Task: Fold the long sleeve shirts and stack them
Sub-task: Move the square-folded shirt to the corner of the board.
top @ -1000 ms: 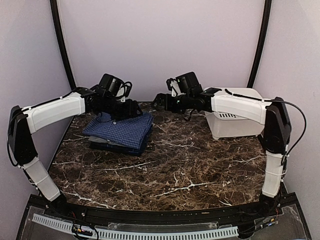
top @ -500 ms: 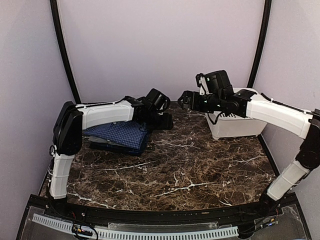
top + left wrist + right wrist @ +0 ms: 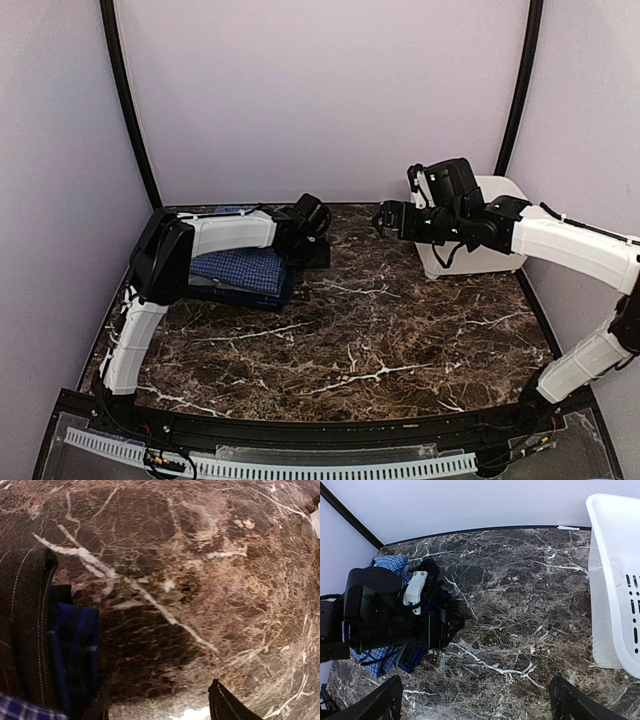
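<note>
Left gripper point(image 3: 319, 259) now beside shirts point(image 3: 243, 272), low

**Marble table: shirts on one side, tub on the other**

The table point(image 3: 380, 330) is dark brown marble run through with white veins. Bare veined stone lies between the jaws of the left gripper point(image 3: 160, 707) and ahead of them. Just to their left, the stack of folded shirts point(image 3: 240, 272) rests on the marble, blue check on top and darker cloth under it. To the right of the jaws of the right gripper point(image 3: 477, 705), a white tub point(image 3: 615, 580) stands on the table, well apart from the stack.
</note>
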You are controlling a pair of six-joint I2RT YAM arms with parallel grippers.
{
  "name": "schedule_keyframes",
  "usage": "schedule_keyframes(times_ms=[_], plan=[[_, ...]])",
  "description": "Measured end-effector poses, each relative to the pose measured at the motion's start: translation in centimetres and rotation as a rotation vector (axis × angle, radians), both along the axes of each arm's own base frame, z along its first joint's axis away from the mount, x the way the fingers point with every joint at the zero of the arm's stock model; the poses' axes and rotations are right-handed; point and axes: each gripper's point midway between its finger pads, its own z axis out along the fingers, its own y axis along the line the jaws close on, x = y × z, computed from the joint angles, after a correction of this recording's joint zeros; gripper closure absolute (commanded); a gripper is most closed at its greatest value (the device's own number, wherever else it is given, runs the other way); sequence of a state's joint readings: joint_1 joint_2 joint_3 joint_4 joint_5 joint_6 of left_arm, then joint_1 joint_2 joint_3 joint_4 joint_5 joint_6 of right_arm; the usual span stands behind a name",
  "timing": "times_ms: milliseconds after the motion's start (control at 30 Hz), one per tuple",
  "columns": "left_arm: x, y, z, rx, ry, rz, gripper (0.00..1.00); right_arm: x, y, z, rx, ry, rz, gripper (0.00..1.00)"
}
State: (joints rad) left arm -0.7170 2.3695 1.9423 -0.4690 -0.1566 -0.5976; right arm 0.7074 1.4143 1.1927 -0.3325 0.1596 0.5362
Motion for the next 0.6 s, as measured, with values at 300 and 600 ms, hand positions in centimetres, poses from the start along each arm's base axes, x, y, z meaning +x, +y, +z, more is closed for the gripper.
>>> schedule_keyframes(times_ms=[300, 600], plan=[[0.2, 7.2, -1.5, 0.031, 0.035, 0.082, 0.34, -0.4, -0.4, -1.5, -0.021, 0.028, -0.006, 0.01], [0.0, 19.0, -1.7, 0.083, 0.083, 0.224, 0.35, -0.7, -0.5, -2.5, -0.028, 0.044, -0.003, 0.01]])
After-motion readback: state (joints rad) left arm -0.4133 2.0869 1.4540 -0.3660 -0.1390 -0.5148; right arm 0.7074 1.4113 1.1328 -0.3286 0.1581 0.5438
